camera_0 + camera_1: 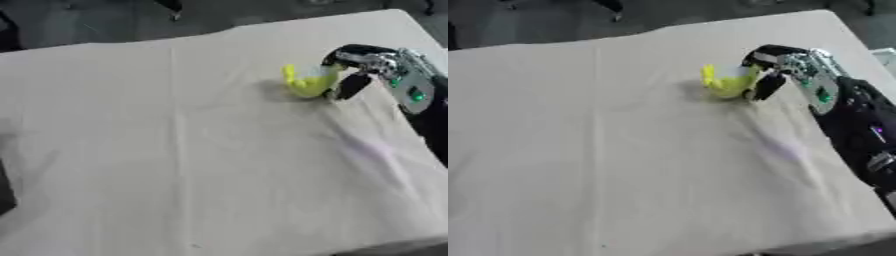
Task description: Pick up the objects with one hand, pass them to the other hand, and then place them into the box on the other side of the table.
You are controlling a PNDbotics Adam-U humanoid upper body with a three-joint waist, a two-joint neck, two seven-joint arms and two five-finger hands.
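A small yellow-green object (304, 81) sits on the cloth-covered table (192, 150) at the right, towards the far edge. My right hand (354, 67) comes in from the right side and curls around it, fingers over its top and thumb at its near right side. The object still seems to touch the cloth. My left hand shows in neither view. No box shows in either view.
The beige cloth has creases running down the middle and near the hand. The table's far edge (219, 30) borders a dark floor. A dark shape (5, 192) sits at the left edge of the left eye view.
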